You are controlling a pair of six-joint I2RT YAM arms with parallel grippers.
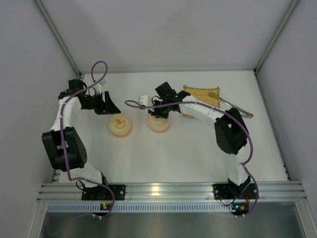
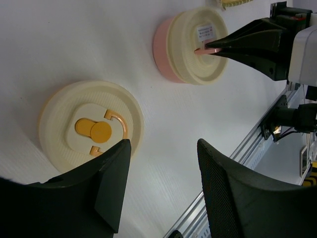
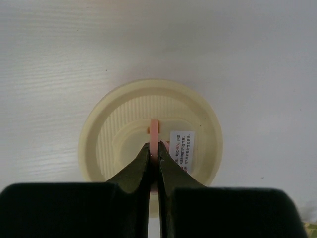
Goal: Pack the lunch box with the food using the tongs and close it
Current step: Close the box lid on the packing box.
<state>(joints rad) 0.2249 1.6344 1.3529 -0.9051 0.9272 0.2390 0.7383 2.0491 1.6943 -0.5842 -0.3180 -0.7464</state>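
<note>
Where the right pincer point(image 3: 154, 147) closed: fully shut on the pink handle point(image 3: 154, 129) on the cream lid point(image 3: 109, 134) of the lunch box point(image 2: 159, 47).
Left pincer point(image 2: 163, 148): partly open, holding nothing, just beside the orange-marked lid point(image 2: 59, 119).
Tongs point(image 1: 233, 105): farther back, well right of both pincers; long axis diagonal, far-left end on the yellow mat point(image 1: 198, 93), near-right end on the bench point(image 1: 163, 158).

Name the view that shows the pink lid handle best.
Right wrist: the pink handle stands close and centred on the cream lid, pinched by the shut right end effector. The left wrist view shows it small and from the side, at that end effector's tip. The top view hides it under the right arm.
</note>
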